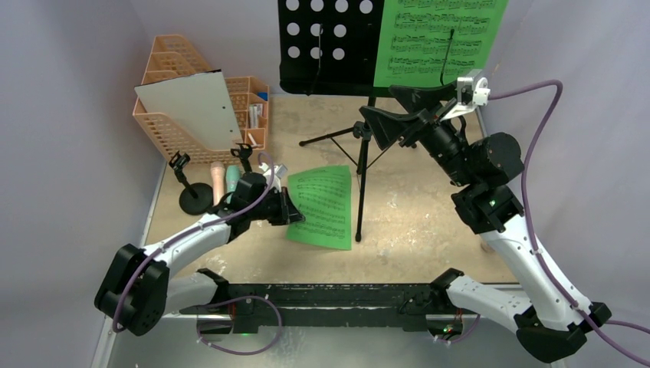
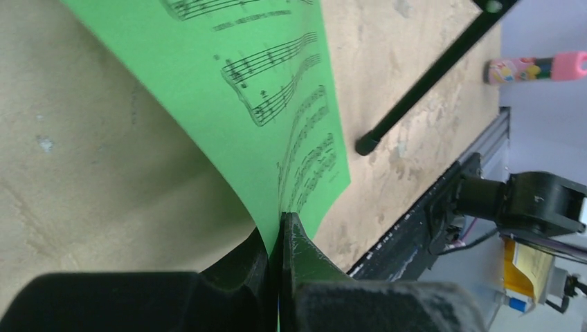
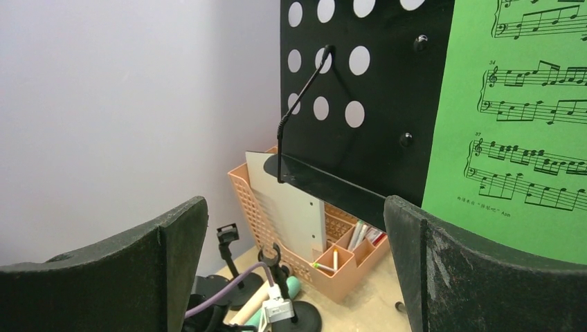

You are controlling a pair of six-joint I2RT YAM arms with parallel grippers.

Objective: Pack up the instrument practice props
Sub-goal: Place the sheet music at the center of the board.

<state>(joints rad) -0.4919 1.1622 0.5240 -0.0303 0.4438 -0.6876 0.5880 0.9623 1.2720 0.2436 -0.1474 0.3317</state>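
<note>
The black hole-punched music desk (image 1: 329,42) stands on its tripod legs (image 1: 360,176) at the back, with one green sheet-music page (image 1: 441,38) on its right half. My left gripper (image 1: 295,217) is shut on the edge of the second green page (image 1: 322,207), which curls up off the table; the pinch shows in the left wrist view (image 2: 280,228). My right gripper (image 1: 398,115) hangs open and empty in front of the desk (image 3: 367,104), just left of the page on it (image 3: 519,117). Pink (image 1: 218,180) and mint (image 1: 232,179) toy microphones lie by two black round-based holders (image 1: 192,195) (image 1: 245,157).
An orange mesh organizer (image 1: 180,123) with pens stands at the back left, a grey-white board (image 1: 192,107) leaning in it. A tripod leg (image 2: 429,76) reaches toward the table's front rail (image 1: 329,295). A pink-capped bottle-like item (image 2: 533,68) stands at the table's right edge.
</note>
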